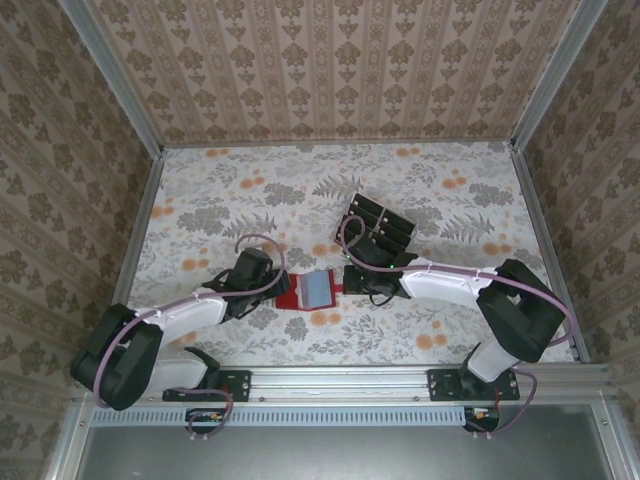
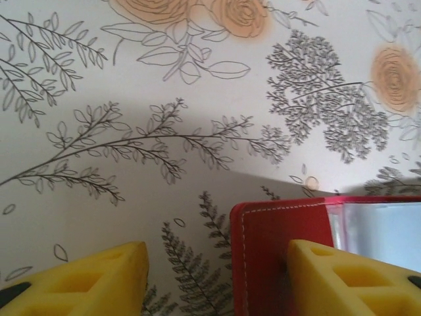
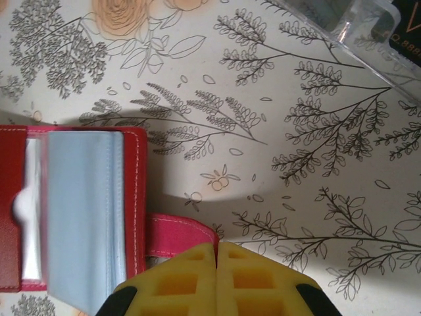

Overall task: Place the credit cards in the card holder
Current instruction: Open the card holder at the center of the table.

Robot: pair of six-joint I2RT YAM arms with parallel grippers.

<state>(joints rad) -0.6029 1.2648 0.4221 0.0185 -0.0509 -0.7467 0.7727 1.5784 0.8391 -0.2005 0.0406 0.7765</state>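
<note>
at table centre, top view: card holder [image 1: 308,291] lies open, credit cards [image 1: 382,222] near behind it. left wrist: left gripper [image 2: 217,283] jaws apart, one finger on the red cover. right wrist: right gripper [image 3: 216,263] closed flat at the snap tab [image 3: 177,234], can't tell if it pinches it. i judge i'm bracing the holder; next needs a card fetched.

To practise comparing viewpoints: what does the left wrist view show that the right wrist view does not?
Left wrist: the left gripper, fingers apart, one over the card holder at its stitched edge. Right wrist: the right gripper, shut, by the snap tab, and the clear tray. Both: the card holder, its grey inside, and the flowered table cover.
</note>
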